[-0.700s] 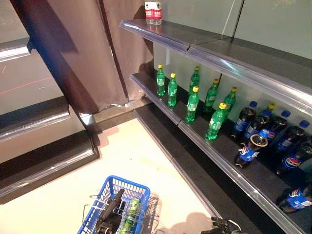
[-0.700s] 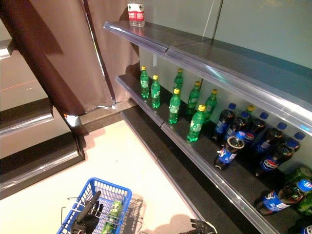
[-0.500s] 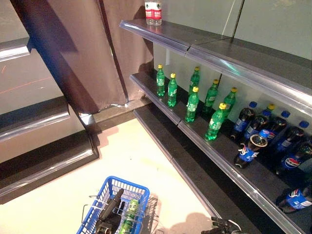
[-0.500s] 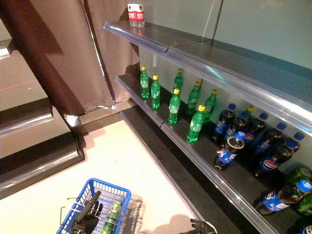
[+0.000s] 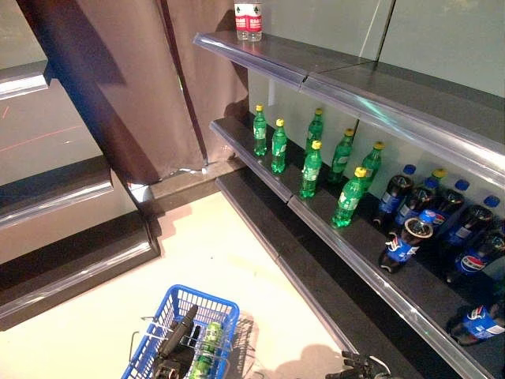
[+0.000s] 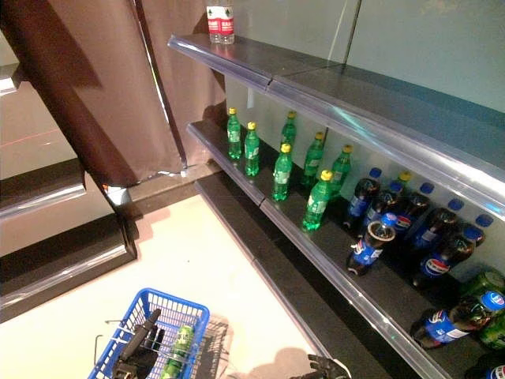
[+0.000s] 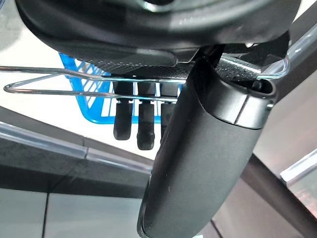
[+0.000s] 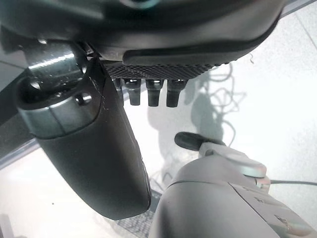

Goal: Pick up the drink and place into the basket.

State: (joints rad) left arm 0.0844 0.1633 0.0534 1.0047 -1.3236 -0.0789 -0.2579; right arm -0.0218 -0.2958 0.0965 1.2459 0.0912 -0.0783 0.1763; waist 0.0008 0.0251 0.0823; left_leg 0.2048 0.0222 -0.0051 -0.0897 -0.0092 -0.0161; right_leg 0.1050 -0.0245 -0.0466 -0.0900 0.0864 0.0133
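A blue wire basket (image 5: 207,294) hangs low over the pale floor at the bottom left. A green can (image 5: 205,347) lies inside it. My left hand (image 5: 175,347) is shut on the basket's wire handle (image 7: 59,89); in the left wrist view its fingers (image 7: 143,124) curl over the wire, with the blue mesh behind them. My right hand (image 5: 357,368) shows at the bottom edge near the shelf unit's base. It holds nothing, and its fingers (image 8: 148,94) look relaxed in the right wrist view.
The shelf unit on the right carries green bottles (image 5: 311,170) in a row and dark cola bottles (image 5: 406,241) further right. A water bottle (image 5: 248,20) stands on the top shelf. A dark curtain (image 5: 126,87) hangs at the back left.
The basket, with my left hand, has drifted slightly to the left and down. The right hand and the shelf bottles are unchanged.
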